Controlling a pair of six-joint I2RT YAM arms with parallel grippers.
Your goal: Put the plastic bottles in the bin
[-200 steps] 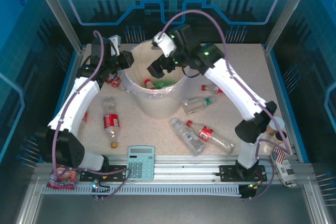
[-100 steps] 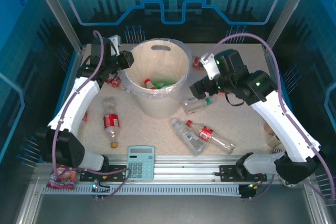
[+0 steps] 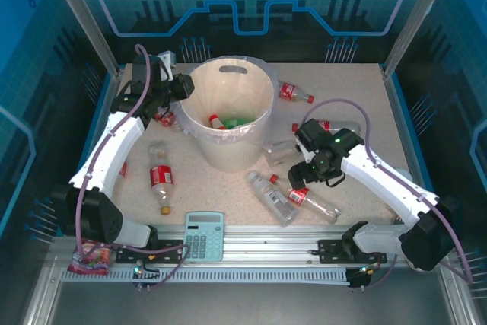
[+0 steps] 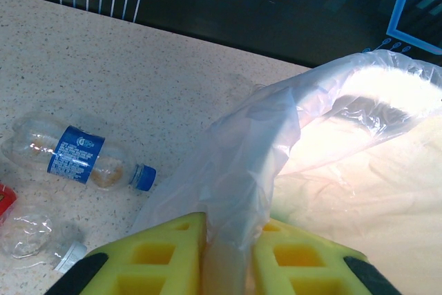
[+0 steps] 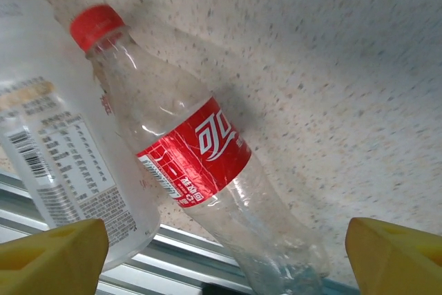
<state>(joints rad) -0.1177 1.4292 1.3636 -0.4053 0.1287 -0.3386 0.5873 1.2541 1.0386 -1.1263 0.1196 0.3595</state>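
— So why does our left tool [image 4: 231, 233] sit at the bin [image 3: 228, 154]?
— Its pads are closed on the rim, with the liner [image 4: 255, 136] bunched up between them. Our guess is that this steadies the bin and holds its mouth open while the other arm does the carrying.
— And our right tool [image 5: 221, 257]?
— Spread wide and holding nothing. It hangs low over the red bottle [image 5: 197, 150] near the front of the desk [image 3: 358, 104]. The bottle's base end lies between the two fingers, so we judge that closing there would catch the body.
— How does that bottle look?
— Clear and seemingly empty, with a red cap and a red label round its middle, lying on its side. It seems to touch a white-label bottle [image 5: 62, 157] along one flank, so we may nudge both when we close.
— Where are the other bottles [image 3: 293, 93]?
— At least two show inside the bin, one with a red cap and one green. The rest lie on the desk: several to the right of the bin, a few to its left, and a blue-label bottle [image 4: 79, 160] near our left tool.
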